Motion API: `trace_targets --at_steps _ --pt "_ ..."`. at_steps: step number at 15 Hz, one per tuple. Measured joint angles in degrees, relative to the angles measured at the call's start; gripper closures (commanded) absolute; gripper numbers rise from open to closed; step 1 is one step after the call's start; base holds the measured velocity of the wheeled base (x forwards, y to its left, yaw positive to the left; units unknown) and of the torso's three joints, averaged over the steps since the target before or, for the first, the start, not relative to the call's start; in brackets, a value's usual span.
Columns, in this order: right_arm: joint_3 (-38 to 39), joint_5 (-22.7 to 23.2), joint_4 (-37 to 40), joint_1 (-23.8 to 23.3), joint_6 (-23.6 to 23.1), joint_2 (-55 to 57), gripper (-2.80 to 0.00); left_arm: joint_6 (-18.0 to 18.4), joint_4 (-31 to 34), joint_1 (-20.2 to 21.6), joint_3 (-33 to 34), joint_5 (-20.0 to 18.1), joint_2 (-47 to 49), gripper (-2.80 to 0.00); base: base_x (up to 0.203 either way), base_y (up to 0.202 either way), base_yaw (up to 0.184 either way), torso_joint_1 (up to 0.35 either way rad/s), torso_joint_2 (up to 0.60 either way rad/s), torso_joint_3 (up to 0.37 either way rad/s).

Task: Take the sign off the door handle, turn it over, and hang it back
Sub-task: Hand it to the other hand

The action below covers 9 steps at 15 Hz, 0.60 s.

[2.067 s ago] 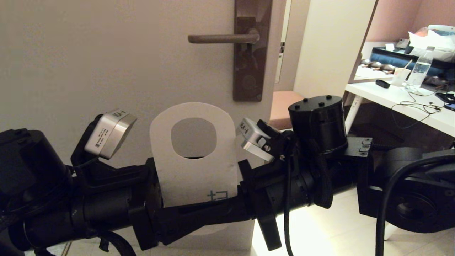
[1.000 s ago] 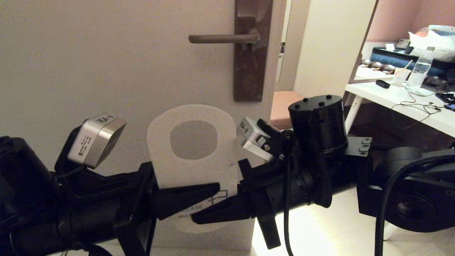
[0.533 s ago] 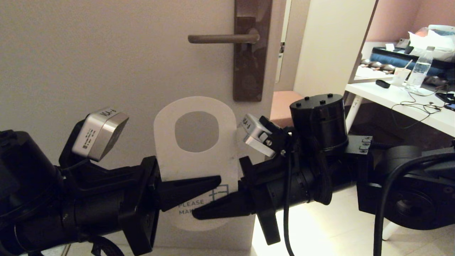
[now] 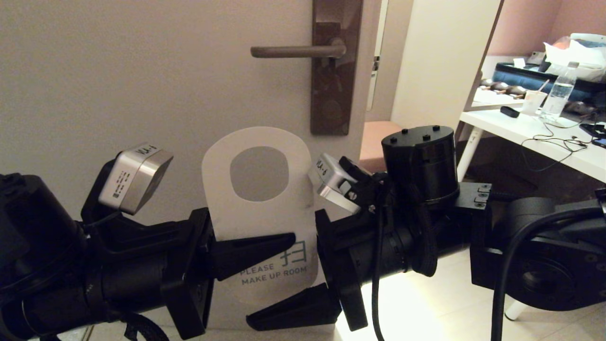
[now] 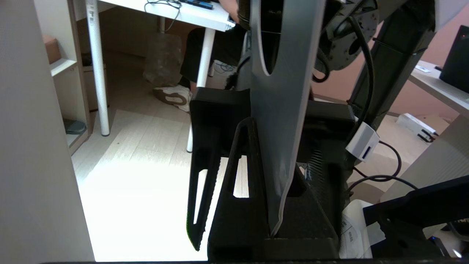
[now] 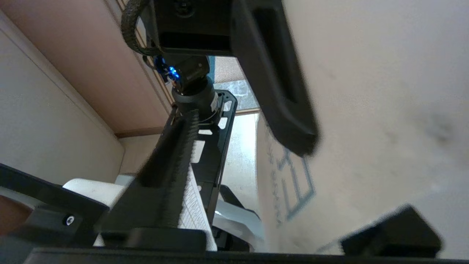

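White side outward, the sign (image 4: 259, 208) is held upright, oval hole uppermost, pinched in the closed jaws of the left gripper (image 4: 251, 253) well below and slightly left of the door handle (image 4: 293, 50), while the right gripper (image 4: 303, 284) is spread wide, clear of the card.

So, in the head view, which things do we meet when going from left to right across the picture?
Left gripper → sign → door handle → right gripper → water bottle.
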Motion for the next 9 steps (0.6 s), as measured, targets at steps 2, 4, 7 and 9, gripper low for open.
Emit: trace_targets --at_steps 2,4,7,9 --pt "0.05 -0.08 -0.11 -0.49 -0.05 -0.06 -2.80 0.02 0.01 0.07 0.04 0.01 0.02 0.00 0.000 0.000 0.000 0.000 0.00 0.000" --pt "0.07 -0.11 -0.13 -1.55 -0.03 -0.53 -2.80 0.00 0.01 0.38 0.07 0.06 0.02 0.00 0.000 0.000 0.000 0.000 0.00 0.000" --pt "0.92 -0.04 -0.10 -3.91 0.01 -2.13 -2.80 0.06 0.05 1.89 0.05 0.03 0.05 0.00 0.000 0.000 0.000 0.000 0.00 0.000" --pt "2.53 -0.03 -0.10 -5.40 -0.02 -3.78 -2.80 0.16 0.01 2.84 -0.09 0.06 0.16 0.00 0.000 0.000 0.000 0.000 0.00 0.000"
